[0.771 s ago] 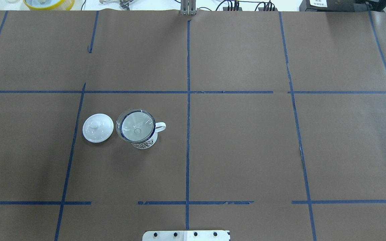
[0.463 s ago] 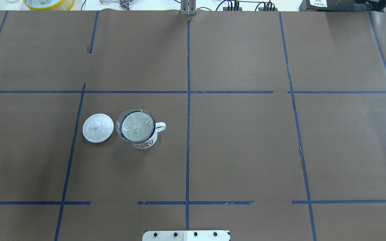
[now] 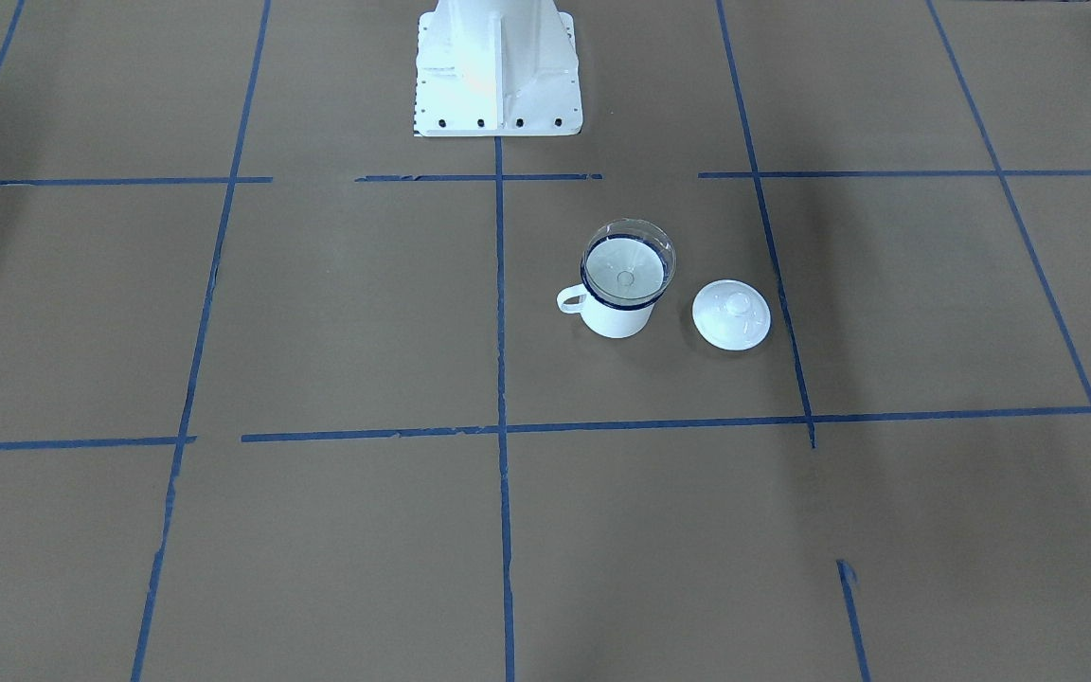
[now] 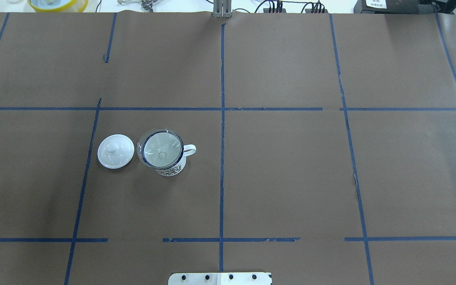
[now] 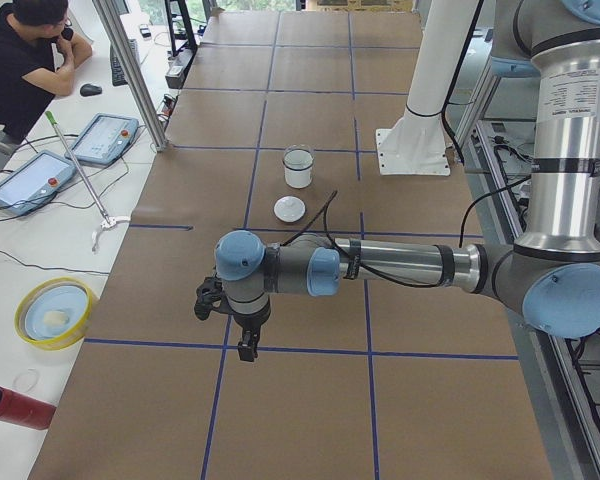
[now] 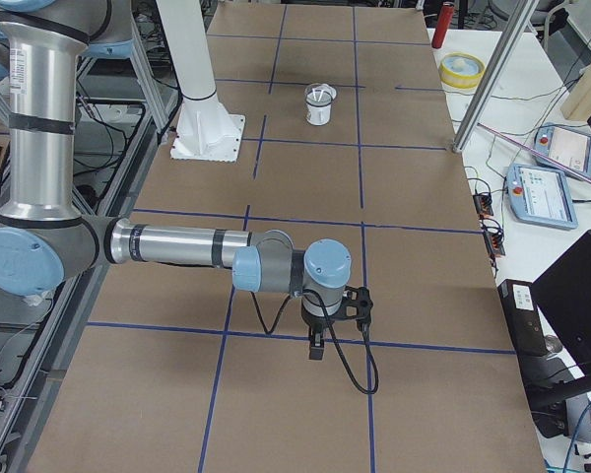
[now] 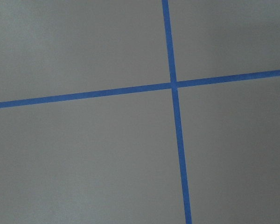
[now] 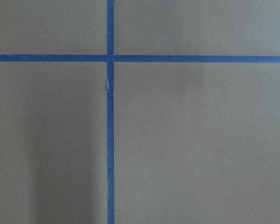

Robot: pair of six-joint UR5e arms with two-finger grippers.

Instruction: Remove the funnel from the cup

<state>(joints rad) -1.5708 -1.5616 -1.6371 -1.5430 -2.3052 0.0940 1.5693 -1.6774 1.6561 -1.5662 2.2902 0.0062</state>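
Step in hand: You are at the very start, as I judge it. Nothing has been grasped, and both arms are well apart from the work.
Funnel: The clear funnel (image 4: 160, 149) sits upright in the mouth of the cup, and its straight-sided bowl rises above the dark blue rim.
Cup: The white cup (image 3: 615, 322) stands on the robot's left half of the table (image 4: 291, 178), with its handle towards the middle line.
Lid: A round white lid (image 4: 115, 151) lies just beside the cup, on the side away from the handle.
Left gripper: The left gripper (image 5: 245, 352) hangs pointing down over bare paper. It shows only in a side view, so I cannot tell how far it is open.
Right gripper: The right gripper (image 6: 315, 353) is posed likewise at the far end, and its opening cannot be told either.
Next move: You likely want the left arm, which is nearer. Bring it above the cup, pinch the funnel's thin rim and lift straight up, keeping clear of the lid.
Writing: A dark pattern runs round the cup's base. Any label in view is too small to read.
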